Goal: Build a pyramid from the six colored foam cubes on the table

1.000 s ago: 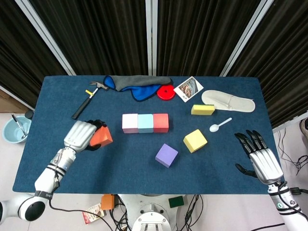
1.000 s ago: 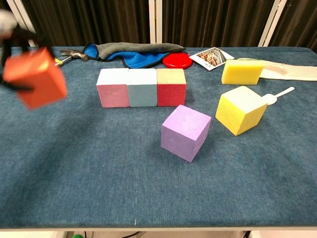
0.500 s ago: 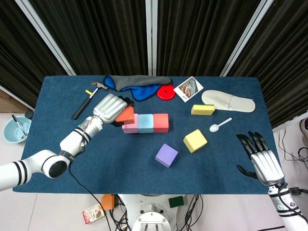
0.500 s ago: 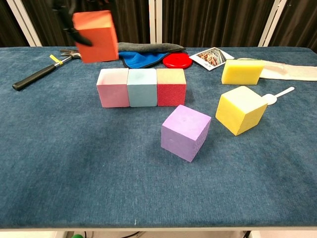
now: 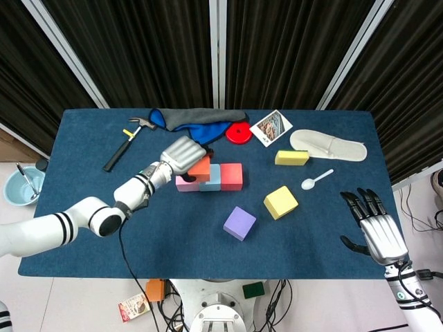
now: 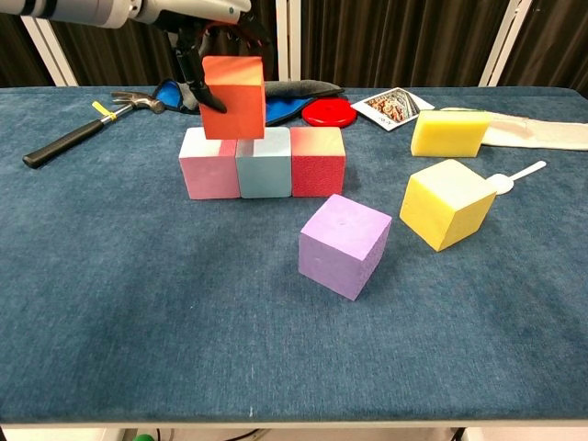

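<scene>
Nearest the robot, the blue-cloth table [image 5: 83, 242] has a bare front strip, and over its right front corner the right hand [image 5: 377, 232] hangs with fingers spread, holding nothing, much as it did a second ago. Further in lie the purple cube [image 6: 344, 244] and, apart to its right, the tilted yellow cube [image 6: 447, 203], with open cloth to their left. Behind them the pink cube [image 6: 209, 163], light blue cube [image 6: 264, 162] and red cube [image 6: 318, 162] sit touching in a row. The left hand [image 5: 182, 153] grips the orange cube [image 6: 233, 96] just above the pink and light blue ones; whether it touches them is unclear. A second ago it held that cube near the left edge. Along the far edge lie a hammer [image 5: 125, 142], cloths [image 5: 197, 123], red disc [image 5: 239, 133], card [image 5: 270, 128], sponge [image 5: 291, 158] and slipper [image 5: 327, 145], before dark curtains [image 5: 291, 48].
</scene>
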Available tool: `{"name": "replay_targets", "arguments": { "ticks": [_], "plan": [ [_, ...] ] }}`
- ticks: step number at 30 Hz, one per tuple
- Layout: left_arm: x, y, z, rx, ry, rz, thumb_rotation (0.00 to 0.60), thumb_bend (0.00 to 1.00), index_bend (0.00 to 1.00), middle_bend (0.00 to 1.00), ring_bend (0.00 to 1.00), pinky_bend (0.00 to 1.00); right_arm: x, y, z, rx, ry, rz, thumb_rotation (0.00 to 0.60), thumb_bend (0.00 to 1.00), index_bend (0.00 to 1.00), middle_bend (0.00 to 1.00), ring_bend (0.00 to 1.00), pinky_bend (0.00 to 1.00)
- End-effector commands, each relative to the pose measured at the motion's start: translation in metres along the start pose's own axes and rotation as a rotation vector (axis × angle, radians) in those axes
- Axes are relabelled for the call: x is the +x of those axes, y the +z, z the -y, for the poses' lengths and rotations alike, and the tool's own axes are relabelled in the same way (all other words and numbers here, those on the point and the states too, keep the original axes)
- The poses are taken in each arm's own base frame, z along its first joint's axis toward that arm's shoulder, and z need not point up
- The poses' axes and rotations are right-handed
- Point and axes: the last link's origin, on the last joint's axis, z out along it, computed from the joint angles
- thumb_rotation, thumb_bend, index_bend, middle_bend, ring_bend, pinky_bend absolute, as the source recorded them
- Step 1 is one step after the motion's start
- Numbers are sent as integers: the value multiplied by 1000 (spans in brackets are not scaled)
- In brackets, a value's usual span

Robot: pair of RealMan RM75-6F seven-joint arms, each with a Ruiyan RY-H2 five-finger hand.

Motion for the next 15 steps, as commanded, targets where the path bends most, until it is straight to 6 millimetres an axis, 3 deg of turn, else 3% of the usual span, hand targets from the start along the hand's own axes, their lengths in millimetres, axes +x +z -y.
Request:
{"name": "replay_targets", "arguments": {
  "ticks": [1,15],
  "plan": [
    [-5,4,0,10,-15,19,598,207,322,357,360,409,-1,0,0,-1,1,2,600,200,0,99,7,23],
    [-12,10,-3,15,-17,17,569,207,321,346,347,384,-2,0,-3,-10,2,7,600,199,0,98,7,23]
  ]
}}
